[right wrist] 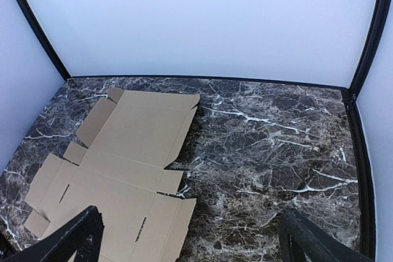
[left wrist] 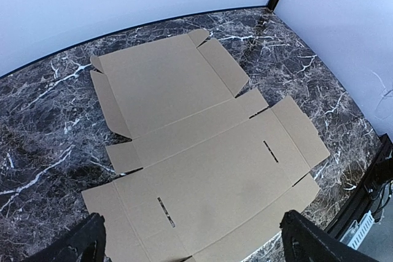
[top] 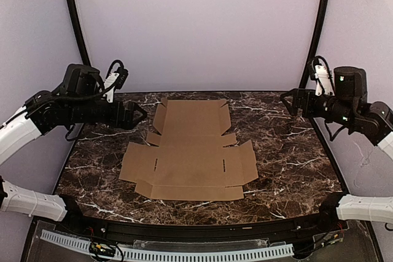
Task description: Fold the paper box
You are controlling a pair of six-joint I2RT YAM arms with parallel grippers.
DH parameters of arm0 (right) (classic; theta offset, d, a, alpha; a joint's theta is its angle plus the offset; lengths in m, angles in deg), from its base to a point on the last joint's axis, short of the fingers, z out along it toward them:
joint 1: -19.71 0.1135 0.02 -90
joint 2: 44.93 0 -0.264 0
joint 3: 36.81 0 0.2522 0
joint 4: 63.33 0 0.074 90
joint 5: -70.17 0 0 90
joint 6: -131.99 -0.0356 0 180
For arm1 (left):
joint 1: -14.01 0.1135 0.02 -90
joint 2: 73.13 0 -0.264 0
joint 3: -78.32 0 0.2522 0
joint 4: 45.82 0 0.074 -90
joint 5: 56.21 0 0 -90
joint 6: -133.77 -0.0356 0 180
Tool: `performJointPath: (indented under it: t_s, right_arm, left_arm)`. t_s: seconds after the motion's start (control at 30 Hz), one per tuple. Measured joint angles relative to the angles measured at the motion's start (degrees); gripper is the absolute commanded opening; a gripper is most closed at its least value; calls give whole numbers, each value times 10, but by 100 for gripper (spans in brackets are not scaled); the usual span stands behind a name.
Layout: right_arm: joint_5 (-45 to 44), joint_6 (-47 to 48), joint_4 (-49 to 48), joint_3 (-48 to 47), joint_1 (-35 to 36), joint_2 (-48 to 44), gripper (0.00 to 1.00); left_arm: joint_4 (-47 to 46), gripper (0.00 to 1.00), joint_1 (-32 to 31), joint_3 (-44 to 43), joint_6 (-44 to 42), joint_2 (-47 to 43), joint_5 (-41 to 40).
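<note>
The paper box (top: 189,151) lies as a flat, unfolded brown cardboard sheet with flaps and slots in the middle of the dark marble table (top: 288,151). It also shows in the left wrist view as the paper box (left wrist: 196,151) and at the left of the right wrist view as the paper box (right wrist: 116,164). My left gripper (top: 140,115) hovers open above the table's left edge, apart from the sheet. My right gripper (top: 286,101) hovers open at the far right, well away from the sheet. Nothing sits between either pair of fingers.
White walls with black corner posts (top: 73,16) enclose the table on three sides. A perforated white strip (top: 184,254) runs along the near edge between the arm bases.
</note>
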State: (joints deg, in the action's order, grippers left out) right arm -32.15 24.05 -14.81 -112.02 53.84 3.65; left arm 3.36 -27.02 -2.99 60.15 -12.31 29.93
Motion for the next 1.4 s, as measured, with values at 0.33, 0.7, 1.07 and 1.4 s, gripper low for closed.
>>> performJointPath:
  t_s: [0.33,0.7,1.07,1.4]
  right_arm:
    - [-2,-6,34,18,0,13,99]
    - [52,-19,52,66,14,20,99]
    - [58,-156,35,148,145,59,99]
    - [44,-301,-16,220,213,111,99]
  left_arm:
    - [10,100,0,28,11,18,-20]
    - [41,100,0,73,38,16,-52]
    - [42,100,0,123,71,4,-53]
    - [37,100,0,175,101,-7,-36]
